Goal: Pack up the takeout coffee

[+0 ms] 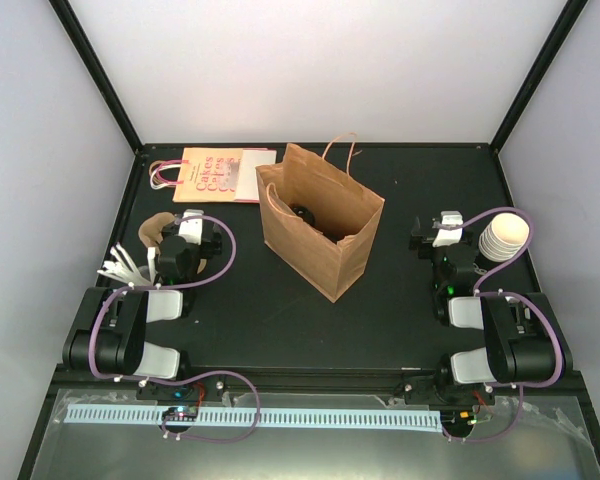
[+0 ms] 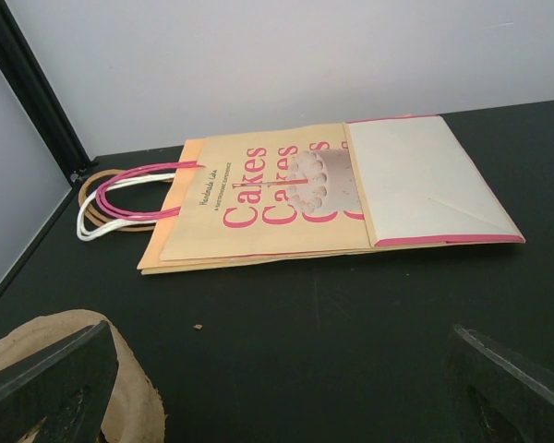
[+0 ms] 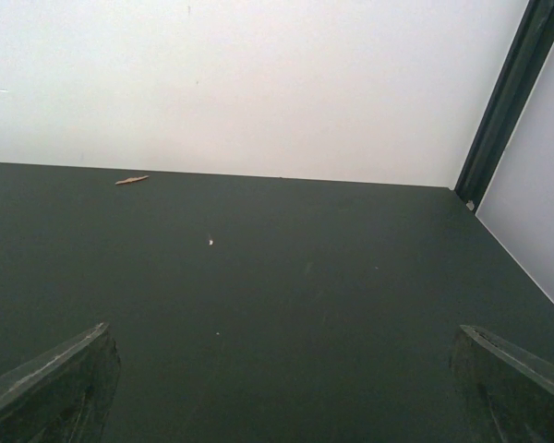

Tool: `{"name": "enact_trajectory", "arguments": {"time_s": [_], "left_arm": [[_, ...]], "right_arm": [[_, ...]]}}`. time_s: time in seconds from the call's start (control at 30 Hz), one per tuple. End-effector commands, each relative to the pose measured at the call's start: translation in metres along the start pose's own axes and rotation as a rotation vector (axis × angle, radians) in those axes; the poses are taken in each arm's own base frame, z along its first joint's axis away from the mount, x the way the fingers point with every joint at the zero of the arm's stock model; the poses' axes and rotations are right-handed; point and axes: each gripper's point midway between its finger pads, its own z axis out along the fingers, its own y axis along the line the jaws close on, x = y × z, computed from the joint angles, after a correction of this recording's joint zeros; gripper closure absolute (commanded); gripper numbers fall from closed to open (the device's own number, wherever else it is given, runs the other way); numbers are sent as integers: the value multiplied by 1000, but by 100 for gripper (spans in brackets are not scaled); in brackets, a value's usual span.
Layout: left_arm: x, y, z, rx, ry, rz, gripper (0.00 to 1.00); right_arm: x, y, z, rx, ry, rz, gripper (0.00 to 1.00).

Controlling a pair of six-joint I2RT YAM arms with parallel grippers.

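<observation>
**Hazards, left to right**
- Left gripper: jaws wide, nothing between them. It sits just beside the brown pulp tray, so a careless swing could knock the tray or the bundle of white strips nearer the arm base.
- Brown paper bag: it stands upright and unsupported at mid-table, mouth open, handles up. A nudge from either arm could tip it, and a tilted cup could leak at the lid.
- Right gripper: jaws wide and empty. The stack of lidless cream cups stands close on its outer side and looks easy to topple.

**Containers and contents, left to right**
- "Cakes" bag: lies flat at the back left of the table, folded, pink and white handles to the left. No contents are visible.
- Brown paper bag: a round dark shape shows inside near the front wall, most likely the black lid of the takeout coffee. The cup body is hidden. On that reading the coffee is already in the bag, and little of the task remains.
- Stacked cups: nested, with the top one empty.
</observation>
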Motion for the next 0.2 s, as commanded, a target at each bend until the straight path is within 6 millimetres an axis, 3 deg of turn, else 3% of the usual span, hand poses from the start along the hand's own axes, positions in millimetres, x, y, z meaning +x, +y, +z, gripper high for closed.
{"name": "enact_trajectory", "arguments": {"time_s": [0.0, 0.17], "left_arm": [[-24, -1, 2, 17, -67, -25, 1], [-24, -1, 2, 17, -67, -24, 1]], "right_arm": [[-15, -5, 4, 17, -47, 16, 0], [-15, -5, 4, 17, -46, 16, 0]]}}
